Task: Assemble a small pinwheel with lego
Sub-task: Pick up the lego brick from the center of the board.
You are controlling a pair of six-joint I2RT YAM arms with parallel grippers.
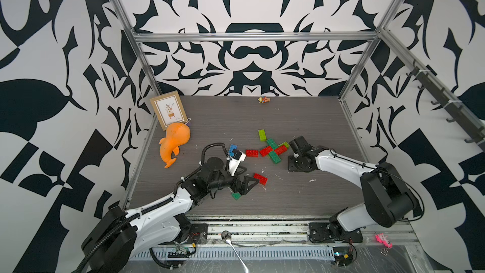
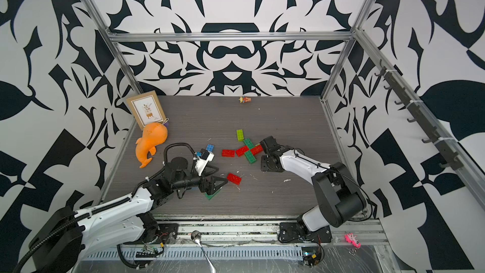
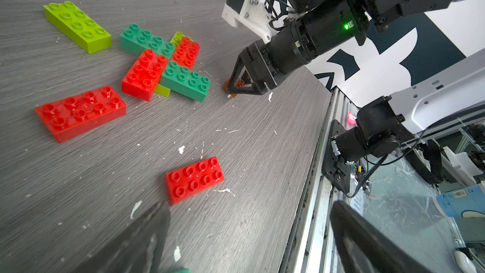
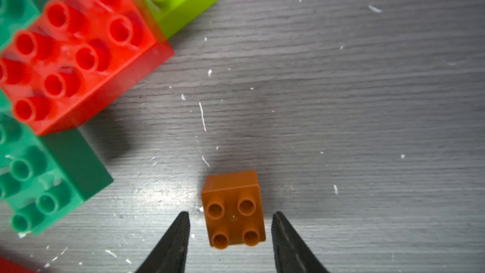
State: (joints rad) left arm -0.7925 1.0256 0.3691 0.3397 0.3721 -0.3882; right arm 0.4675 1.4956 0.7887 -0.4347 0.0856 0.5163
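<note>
Since the orange brick (image 4: 233,210) stands studs-up near the red-and-green cross (image 3: 162,64), you have the right gripper (image 4: 230,214) straddling it, jaws parted and touching neither side, while the left gripper (image 1: 248,185) hangs wide open by a loose red brick (image 3: 194,178).

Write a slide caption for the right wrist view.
Open right gripper straddles a small orange brick on the grey table, apart from the red, green and lime brick cross.
</note>
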